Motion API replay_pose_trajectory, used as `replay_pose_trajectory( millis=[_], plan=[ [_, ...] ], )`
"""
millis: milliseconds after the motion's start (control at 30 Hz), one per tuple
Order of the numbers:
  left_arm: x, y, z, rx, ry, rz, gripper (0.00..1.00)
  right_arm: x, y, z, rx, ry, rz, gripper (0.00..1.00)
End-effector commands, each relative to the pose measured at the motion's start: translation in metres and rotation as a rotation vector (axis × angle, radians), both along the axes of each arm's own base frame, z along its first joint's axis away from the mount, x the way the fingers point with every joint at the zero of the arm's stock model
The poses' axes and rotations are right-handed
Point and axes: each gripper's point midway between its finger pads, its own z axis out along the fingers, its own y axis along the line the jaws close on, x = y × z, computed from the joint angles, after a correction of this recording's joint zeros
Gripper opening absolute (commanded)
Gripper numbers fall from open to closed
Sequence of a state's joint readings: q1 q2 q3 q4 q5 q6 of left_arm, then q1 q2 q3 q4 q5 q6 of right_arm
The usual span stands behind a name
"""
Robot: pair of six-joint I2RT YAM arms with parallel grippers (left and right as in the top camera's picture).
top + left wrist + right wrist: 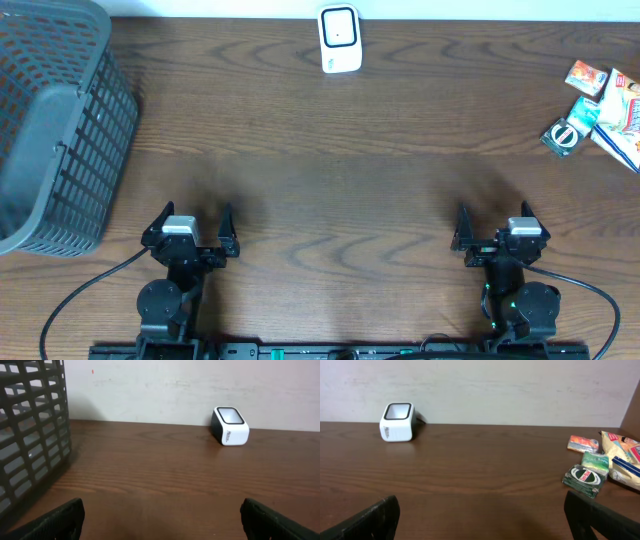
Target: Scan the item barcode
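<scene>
A white barcode scanner (340,39) with a dark window stands at the table's far edge, middle; it also shows in the left wrist view (230,426) and the right wrist view (397,421). Several small packets (597,108) lie at the far right, among them a dark green packet (585,478) and an orange one (582,443). My left gripper (193,226) is open near the front left, empty. On the front right my right gripper (496,222) is open too, nothing between its fingers. Both are far from the packets and scanner.
A grey plastic basket (50,120) stands at the far left; its slatted wall (30,435) fills the left of the left wrist view. Brown wooden table (330,180); a pale wall runs behind the far edge. Black cables trail from both grippers.
</scene>
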State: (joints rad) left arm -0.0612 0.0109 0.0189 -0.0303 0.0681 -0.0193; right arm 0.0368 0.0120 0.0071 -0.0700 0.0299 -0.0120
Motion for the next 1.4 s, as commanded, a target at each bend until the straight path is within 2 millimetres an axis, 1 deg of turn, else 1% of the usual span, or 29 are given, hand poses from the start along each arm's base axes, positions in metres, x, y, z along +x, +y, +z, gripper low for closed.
replay_pose_trajectory(
  millis=[0,500,1367],
  plan=[
    [-0.001,0.002,-0.016,-0.002,0.050,0.011,0.97,0.000,0.000,0.000,-0.012,0.000,0.001,0.99],
    [-0.001,0.002,-0.016,0.000,0.050,0.010,0.97,0.000,0.000,0.000,-0.011,0.000,0.001,0.99],
    [-0.002,-0.008,-0.015,0.018,0.044,-0.051,0.97,0.000,0.000,0.000,-0.012,0.000,0.001,0.99]
  ],
)
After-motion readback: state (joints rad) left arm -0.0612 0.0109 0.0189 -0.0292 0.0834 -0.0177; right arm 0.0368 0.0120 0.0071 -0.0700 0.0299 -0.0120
